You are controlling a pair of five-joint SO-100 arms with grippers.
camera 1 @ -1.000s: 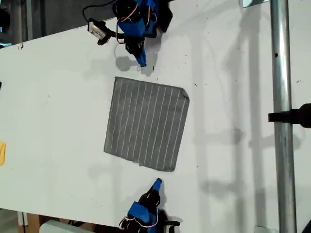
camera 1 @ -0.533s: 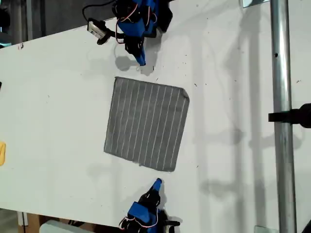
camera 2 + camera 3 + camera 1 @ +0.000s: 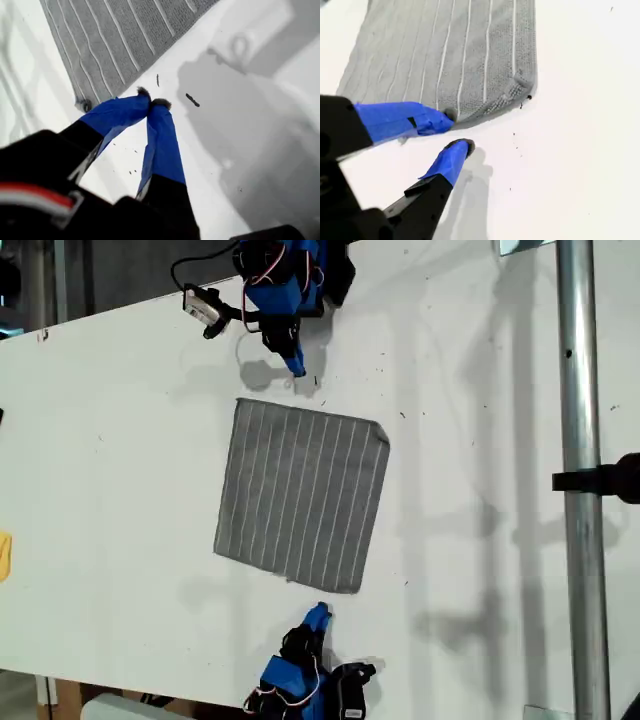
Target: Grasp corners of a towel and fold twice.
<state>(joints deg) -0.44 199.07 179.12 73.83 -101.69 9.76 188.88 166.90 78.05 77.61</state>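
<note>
Towel [image 3: 300,495]: lies flat and unfolded mid-table [image 3: 120,440], stripes running between the two arms.
Corner [image 3: 520,87]: thick hem, close beside my second gripper.
My second gripper [image 3: 457,131]: jaws parted, holding nothing; one fingertip [image 3: 449,115] at the towel's edge, the other on bare table.
My first gripper [image 3: 151,102]: fingertips pressed together, empty, just off the opposite edge.

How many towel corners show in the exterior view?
4. In the exterior view, the towel has corners at upper left, upper right, lower left and lower right. None is hidden.
</note>
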